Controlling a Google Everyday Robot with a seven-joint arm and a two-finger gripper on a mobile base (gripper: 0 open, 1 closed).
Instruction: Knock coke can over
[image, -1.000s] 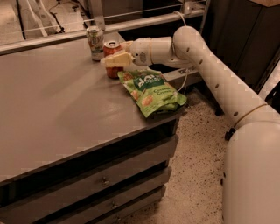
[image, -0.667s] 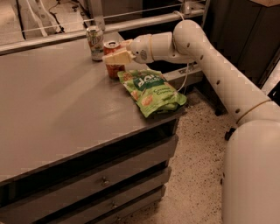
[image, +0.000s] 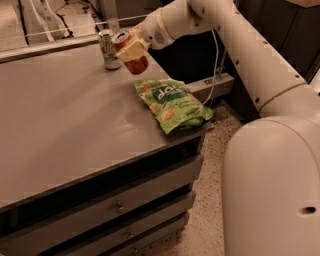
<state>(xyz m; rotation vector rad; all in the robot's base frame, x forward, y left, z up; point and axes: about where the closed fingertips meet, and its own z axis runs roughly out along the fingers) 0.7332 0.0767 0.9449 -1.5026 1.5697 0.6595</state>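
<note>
The red coke can (image: 137, 64) is tilted, its silver top leaning left toward the far edge of the grey table (image: 65, 120). My gripper (image: 132, 50) reaches in from the upper right and is shut on the can, with a pale fingertip (image: 131, 48) across its side. The can's lower end is clear of the tabletop. A pale green-and-white soda can (image: 108, 49) stands upright right next to it on the left.
A green chip bag (image: 172, 104) lies flat near the table's right front corner. The table has drawers (image: 120, 205) below its front edge. A metal rail (image: 50, 30) runs behind the table. My white arm (image: 250, 65) spans the right side above the speckled floor.
The coke can stood upright beside the gripper; now it is tilted leftward in the gripper's grasp. The arm has risen and swung.
</note>
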